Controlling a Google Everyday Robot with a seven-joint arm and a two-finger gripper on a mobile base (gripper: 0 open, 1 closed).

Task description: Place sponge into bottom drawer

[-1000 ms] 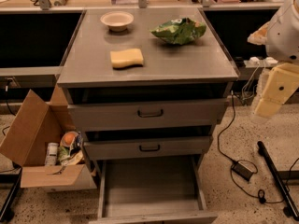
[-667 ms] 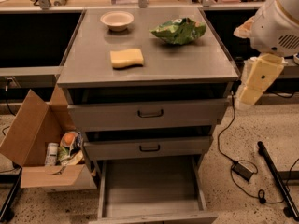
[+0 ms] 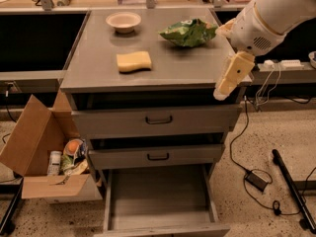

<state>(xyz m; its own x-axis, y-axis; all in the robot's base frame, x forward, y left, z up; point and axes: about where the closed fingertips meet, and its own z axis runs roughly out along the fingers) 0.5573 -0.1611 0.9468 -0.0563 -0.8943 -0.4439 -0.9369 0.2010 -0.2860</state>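
Waiting on the counter, the sponge lies ungrasped, left of centre, well apart from the gripper, which hangs at the counter's right front corner; how its jaws stand I cannot tell. The bottom drawer is pulled out, so pick, carry and drop remain. The bowl and bag sit farther back, leaving the front edge free. A box crowds the drawer's left.

Tool at right edge of cabinet, sponge unobstructed, bottom drawer open
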